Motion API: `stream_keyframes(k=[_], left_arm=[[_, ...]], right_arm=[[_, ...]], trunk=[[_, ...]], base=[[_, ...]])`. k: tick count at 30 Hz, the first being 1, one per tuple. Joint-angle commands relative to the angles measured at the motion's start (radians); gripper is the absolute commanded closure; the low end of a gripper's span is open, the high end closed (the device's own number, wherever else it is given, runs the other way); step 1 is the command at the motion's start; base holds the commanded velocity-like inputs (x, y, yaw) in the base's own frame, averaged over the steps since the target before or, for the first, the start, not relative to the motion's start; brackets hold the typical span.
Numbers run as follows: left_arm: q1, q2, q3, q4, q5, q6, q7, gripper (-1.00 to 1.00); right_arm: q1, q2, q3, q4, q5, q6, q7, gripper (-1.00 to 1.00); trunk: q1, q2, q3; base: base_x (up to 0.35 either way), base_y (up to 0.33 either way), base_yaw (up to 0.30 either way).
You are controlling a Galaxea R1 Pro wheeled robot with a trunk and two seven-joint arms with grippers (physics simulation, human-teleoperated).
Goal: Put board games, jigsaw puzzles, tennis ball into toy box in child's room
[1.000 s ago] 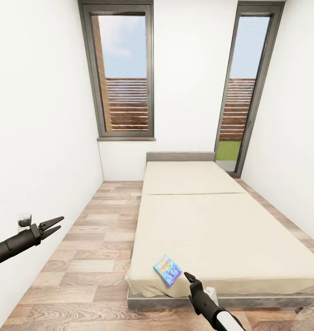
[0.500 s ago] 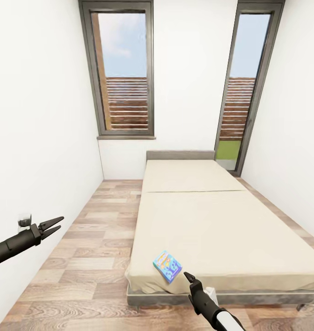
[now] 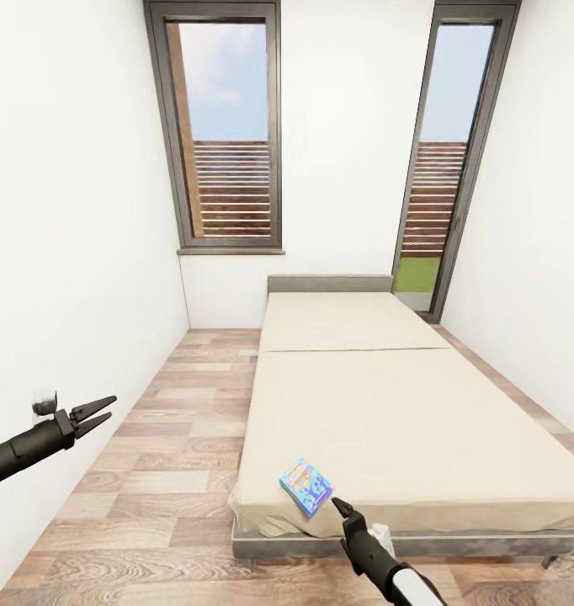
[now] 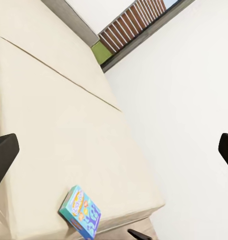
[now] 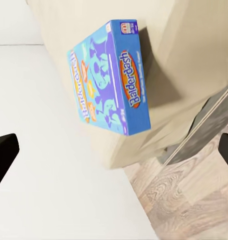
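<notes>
My right arm reaches up from the bottom of the head view, its dark forearm angled toward the near left corner of the bed (image 3: 388, 421). My right gripper (image 3: 341, 507) sits just short of that corner, close beside the light-blue board game (image 3: 305, 486) but not touching it. In the right wrist view the two black fingertips (image 5: 3, 155) stand far apart at either edge with nothing between them, so that gripper is spread wide and empty. The game box (image 5: 109, 77) lies flat on the beige cover at the very corner of the mattress, one end reaching the mattress edge, its orange logo facing up and "Balderdash" printed along its side.

My left arm stretches out level at my left, beside the white wall and above the wood-plank floor (image 3: 152, 471). My left gripper (image 3: 93, 411) points toward the bed with its fingers parted and holding nothing. From its wrist camera I see the same box (image 4: 79, 211) at the bed's corner, well away from the fingertips (image 4: 2, 155).
</notes>
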Motion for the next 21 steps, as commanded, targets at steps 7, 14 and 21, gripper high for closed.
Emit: stream_keyframes(k=[7, 14, 21], left_arm=[[-0.001, -0.007, -0.001, 0.000, -0.001, 0.010, -0.005, -1.00], [-0.001, -0.011, -0.001, 0.000, 0.000, 0.009, -0.006, -1.00], [-0.001, -0.011, -0.001, 0.000, 0.000, 0.009, -0.006, -1.00]], right_arm=[[-0.003, 0.001, 0.025, 0.000, -0.005, 0.010, 0.002, -1.00], [-0.003, 0.001, 0.031, 0.000, -0.005, 0.011, 0.002, -1.00], [-0.003, -0.001, 0.032, 0.000, -0.006, 0.012, 0.002, -1.00]], trunk=[[0.000, -0.001, -0.001], [0.000, -0.001, -0.001], [0.000, -0.001, -0.001]], base=[[0.098, 0.042, 0.000], [0.071, 0.027, 0.000], [0.009, 0.003, 0.000]])
